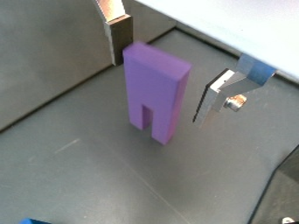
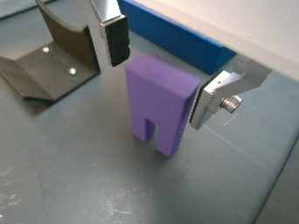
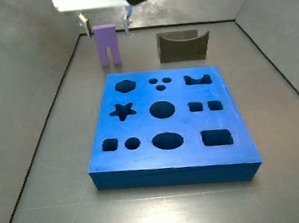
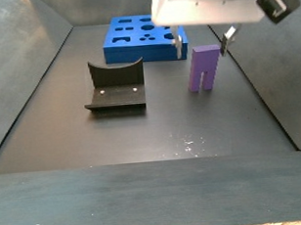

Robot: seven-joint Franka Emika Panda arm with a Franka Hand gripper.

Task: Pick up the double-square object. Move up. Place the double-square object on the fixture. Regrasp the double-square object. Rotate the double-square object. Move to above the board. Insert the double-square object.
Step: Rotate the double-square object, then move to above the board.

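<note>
The double-square object [image 1: 158, 92] is a light-purple block that stands upright on the grey tray floor, with a slot in its lower end. It also shows as the purple block [image 3: 106, 46] in both side views. My gripper [image 2: 159, 72] hangs open just over its top. One finger [image 2: 114, 44] is clear of the block, and the other finger [image 2: 205, 101] is close beside its upper edge. The fixture [image 4: 114, 88] stands apart from the block, and nothing rests on it. The blue board [image 3: 167, 122] lies flat with its cut-outs unfilled.
Tray walls [image 3: 55, 83] rise around the grey floor. The block [image 4: 205, 68] stands between the fixture [image 3: 182, 47] and one side wall, just off one end of the board [image 4: 141, 39]. The board's blue edge [image 2: 181, 44] runs close behind the gripper.
</note>
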